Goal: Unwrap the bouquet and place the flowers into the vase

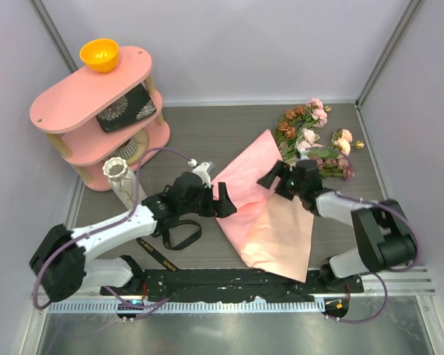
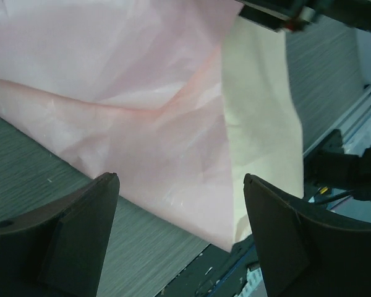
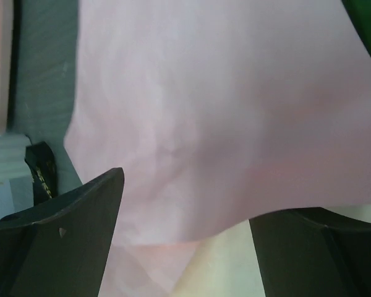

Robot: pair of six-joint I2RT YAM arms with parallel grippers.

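1. Flowers (image 1: 314, 140) lie in a bouquet on the table (image 1: 207, 133) near its far right corner, with pink, cream and rust-brown blooms, just beside the far tip of the paper sheet (image 1: 244, 185)
2. That paper sheet lies still partly folded across the middle of the table; it is salmon-pink with a paler flap at its near right part
3. A black ribbon (image 1: 154, 254) lies on the table beside the left arm, apart from the sheet
4. At the left, the vase (image 1: 120, 176) stands upright just in front of the pink shelf (image 1: 74, 100), well apart from the flowers
5. At the sheet's left edge the left gripper (image 1: 226, 201) hangs with its fingers spread wide and nothing between them; its wrist view shows creased paper (image 2: 142, 124) below
6. Over the far part of the sheet, next to the green stems, the right gripper (image 1: 275, 178) has its fingers spread too; pink paper (image 3: 235, 124) fills its wrist view, and I cannot tell whether they touch
7. An orange bowl (image 1: 100, 54) sits on the shelf's top tier
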